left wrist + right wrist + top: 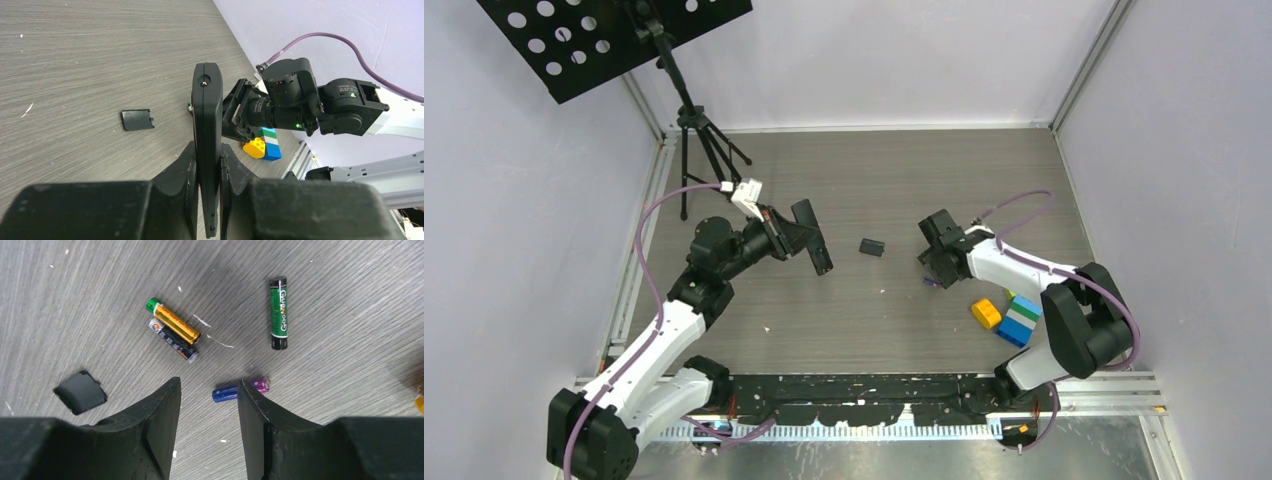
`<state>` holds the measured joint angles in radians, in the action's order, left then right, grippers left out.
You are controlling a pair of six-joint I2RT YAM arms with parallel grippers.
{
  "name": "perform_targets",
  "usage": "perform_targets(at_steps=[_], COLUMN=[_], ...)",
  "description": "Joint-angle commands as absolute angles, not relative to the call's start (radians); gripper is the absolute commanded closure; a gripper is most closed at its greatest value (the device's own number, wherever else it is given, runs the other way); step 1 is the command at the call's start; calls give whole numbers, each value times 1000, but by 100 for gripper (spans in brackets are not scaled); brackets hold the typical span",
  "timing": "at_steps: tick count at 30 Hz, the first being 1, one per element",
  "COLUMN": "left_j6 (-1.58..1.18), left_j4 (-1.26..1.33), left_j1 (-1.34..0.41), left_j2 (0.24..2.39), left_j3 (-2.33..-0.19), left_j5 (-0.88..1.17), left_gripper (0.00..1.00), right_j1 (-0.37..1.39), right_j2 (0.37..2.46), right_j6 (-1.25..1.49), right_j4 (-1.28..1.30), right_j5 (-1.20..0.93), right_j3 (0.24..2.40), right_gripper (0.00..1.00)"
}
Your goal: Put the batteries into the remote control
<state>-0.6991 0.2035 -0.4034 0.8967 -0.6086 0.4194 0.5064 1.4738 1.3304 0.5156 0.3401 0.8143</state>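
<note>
**Two-arm rig at the desk point(844, 320), with positions given from the battery cover point(872, 247).** The cover is a small dark lid that lies flat and alone on the wood-grain surface.

- **Left hand:** The left hand point(784, 235) is to the left of the cover, with both fingers pressed together on the remote control point(812, 238). In the left wrist view the remote control point(207, 115) appears edge-on. Its lower part is clamped between the fingers point(182, 167), and the rest projects past their tips.
- **Right hand:** The right hand point(939, 262) is to the right of the cover and points down at the desk. Its fingers point(162, 407) stand apart and hold nothing.
- **Batteries:** The batteries point(182, 329) lie loose on the desk to the right of the cover, under the right hand.
  - A gold cell point(173, 321) with a green tip and a black cell point(175, 342) lie side by side, touching. They are the nearest to the cover.
  - A purple-blue cell point(227, 392) lies across the gap between the open fingers. Its middle is hidden behind one fingertip.
  - A dark green cell point(279, 313) lies apart from the others and is the farthest from the cover.
- **Other objects:** A yellow block point(986, 313) and a blue, green and white block stack point(1021, 320) sit well to the right of the cover, past the right hand. A black music stand point(614, 35) on a tripod stands well to the left of the cover, at the far corner.
</note>
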Motion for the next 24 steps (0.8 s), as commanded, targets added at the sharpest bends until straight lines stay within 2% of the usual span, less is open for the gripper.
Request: perform_targets(at_steps=[1, 4, 12, 18, 24], left_j6=[-690, -692, -689, -684, -685], left_j4=[230, 228, 218, 199, 198], left_j1=[-399, -399, -399, -399, -399], left_j2=[895, 893, 886, 872, 872], left_j3=[-616, -615, -610, -611, -611], left_j5=[430, 430, 430, 427, 425], left_gripper=[100, 100, 100, 100, 100], right_j1=[503, 503, 503, 504, 505], right_j2=[1496, 1502, 1501, 1458, 1400], right_j6=[1321, 1349, 1313, 1158, 1098], right_j4=[527, 546, 535, 545, 615], right_j5=[367, 366, 361, 331, 336], right_j3=[831, 821, 815, 839, 822], right_gripper=[51, 54, 54, 43, 39])
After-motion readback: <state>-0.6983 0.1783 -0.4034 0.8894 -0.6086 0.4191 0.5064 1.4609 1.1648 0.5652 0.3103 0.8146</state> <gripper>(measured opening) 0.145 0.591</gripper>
